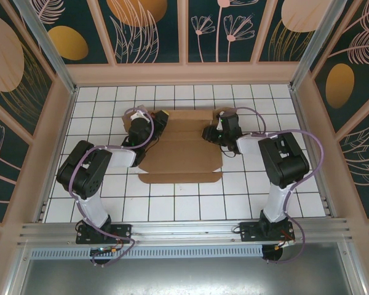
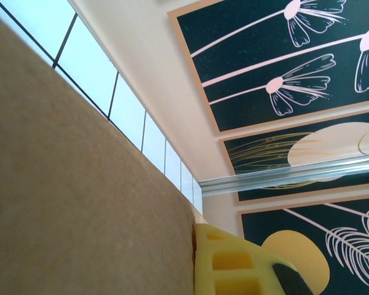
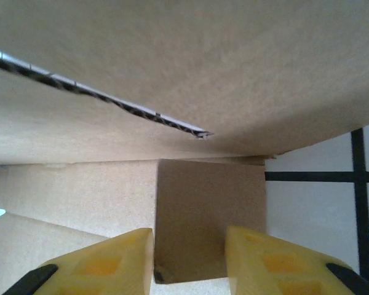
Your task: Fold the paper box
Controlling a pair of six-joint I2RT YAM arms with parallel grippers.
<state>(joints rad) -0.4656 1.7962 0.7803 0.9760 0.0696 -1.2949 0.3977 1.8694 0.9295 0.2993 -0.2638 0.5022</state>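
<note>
**Loose tab, sliding sheet: the risks**

The paper box (image 1: 181, 153) lies mid-table (image 1: 234, 203), partly folded. The right hand (image 3: 189, 239) is spread, its fingers straddling a small tab (image 3: 203, 209) without pinching it (the tab could slip out sideways). The left hand (image 1: 152, 124) sits against a cardboard panel (image 2: 67, 184); whether it grips, I cannot tell. An uneven push might skid the whole sheet over the smooth tiles. The back wall (image 1: 184, 74) stands near, limiting reach.

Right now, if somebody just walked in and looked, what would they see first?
The big brown paper box lies in the middle of the white tiled table. The left gripper sits at its far left corner and the right gripper at its far right side, yellow fingers apart over a flap. Dark walls with pale flowers stand all around.
</note>
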